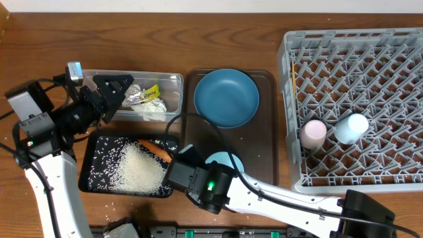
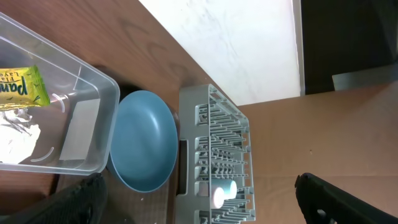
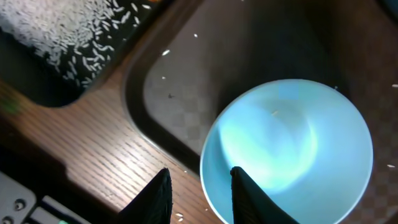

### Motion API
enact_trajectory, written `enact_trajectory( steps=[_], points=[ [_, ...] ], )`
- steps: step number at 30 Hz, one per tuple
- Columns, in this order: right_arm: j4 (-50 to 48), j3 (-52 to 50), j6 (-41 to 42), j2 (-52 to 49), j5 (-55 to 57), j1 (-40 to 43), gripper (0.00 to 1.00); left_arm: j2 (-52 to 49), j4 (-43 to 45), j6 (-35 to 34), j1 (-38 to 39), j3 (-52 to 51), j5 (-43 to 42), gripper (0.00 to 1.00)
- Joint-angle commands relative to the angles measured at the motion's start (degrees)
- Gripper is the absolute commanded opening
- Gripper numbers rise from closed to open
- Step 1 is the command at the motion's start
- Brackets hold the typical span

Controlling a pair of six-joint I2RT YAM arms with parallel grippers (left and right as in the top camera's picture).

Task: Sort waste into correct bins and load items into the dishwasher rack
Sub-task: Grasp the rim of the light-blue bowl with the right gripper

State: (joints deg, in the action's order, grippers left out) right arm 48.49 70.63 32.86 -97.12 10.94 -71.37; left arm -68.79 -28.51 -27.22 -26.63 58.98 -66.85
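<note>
- Seeing left fingers spread wide with nothing between them, hanging over the left end of the clear tub.
- Finding in that tub the crumpled foil, green-yellow wrapper and white tissue wad, all bunched together.
- Seeing right fingers a little apart, straddling the near rim of the light-blue bowl; can't tell whether touching it.
- Placing the bowl at the front of the brown serving tray. Blue plate on the same tray behind it, near but not touching.
- Finding rice heaped in the black tray, just left of the serving tray. Stray grains scattered round the heap, carrot piece at its back right edge.
- Spotting a few loose grains on the serving tray too, beside the bowl.
- Locating the grey rack at the right of the surface, just beside the serving tray.
- Finding pink cup and small blue cup side by side among the pegs, toward the rack's front left.
- Seeing chopsticks lying along the rack's left wall, inside it.
</note>
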Motion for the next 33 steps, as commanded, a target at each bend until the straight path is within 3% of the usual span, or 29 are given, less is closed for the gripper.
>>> enact_trajectory(
  steps=[1, 33],
  points=[
    [-0.92, -1.49, 0.98, -1.05, 1.51, 0.48, 0.31, 0.33, -0.09, -0.50, -0.31, 0.50, 0.09, 0.98],
    [-7.17, -9.05, 4.00, -1.16, 0.63, 0.48, 0.36, 0.33, -0.09, -0.50, -0.31, 0.50, 0.09, 0.98]
  ],
)
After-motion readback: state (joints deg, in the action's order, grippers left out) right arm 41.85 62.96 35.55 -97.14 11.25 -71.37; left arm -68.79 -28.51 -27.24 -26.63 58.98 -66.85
